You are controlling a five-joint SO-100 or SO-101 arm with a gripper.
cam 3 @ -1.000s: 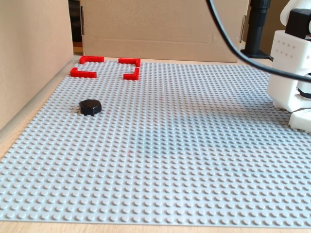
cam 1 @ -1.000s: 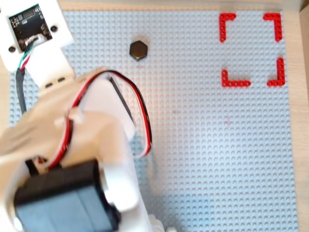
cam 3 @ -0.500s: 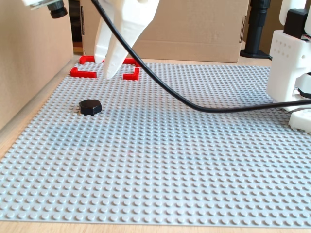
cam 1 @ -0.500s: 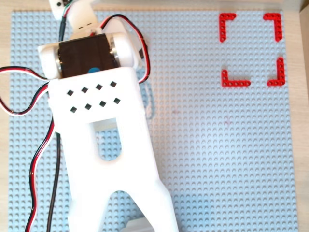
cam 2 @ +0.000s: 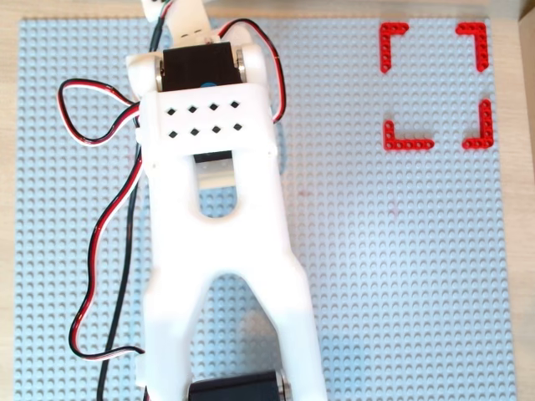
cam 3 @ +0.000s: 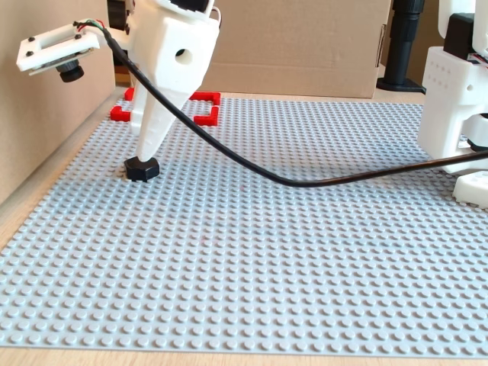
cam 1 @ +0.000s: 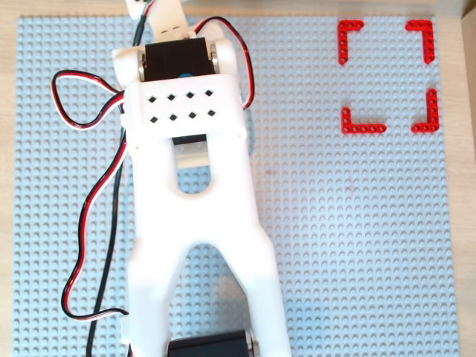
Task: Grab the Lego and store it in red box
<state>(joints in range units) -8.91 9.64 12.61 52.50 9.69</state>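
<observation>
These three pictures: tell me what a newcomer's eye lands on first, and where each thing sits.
The big white arm fills the left half of both overhead views, trailed by red and black wires. In the fixed view its pointed hand comes down onto a small black hexagonal piece at the left of the grey studded baseplate. Four red corner pieces outline an empty square at the top right of both overhead views.

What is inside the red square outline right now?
Only bare grey studded baseplate shows inside the red corner-piece square. The small black hexagonal piece sits outside it, hidden overhead by the white arm.
</observation>
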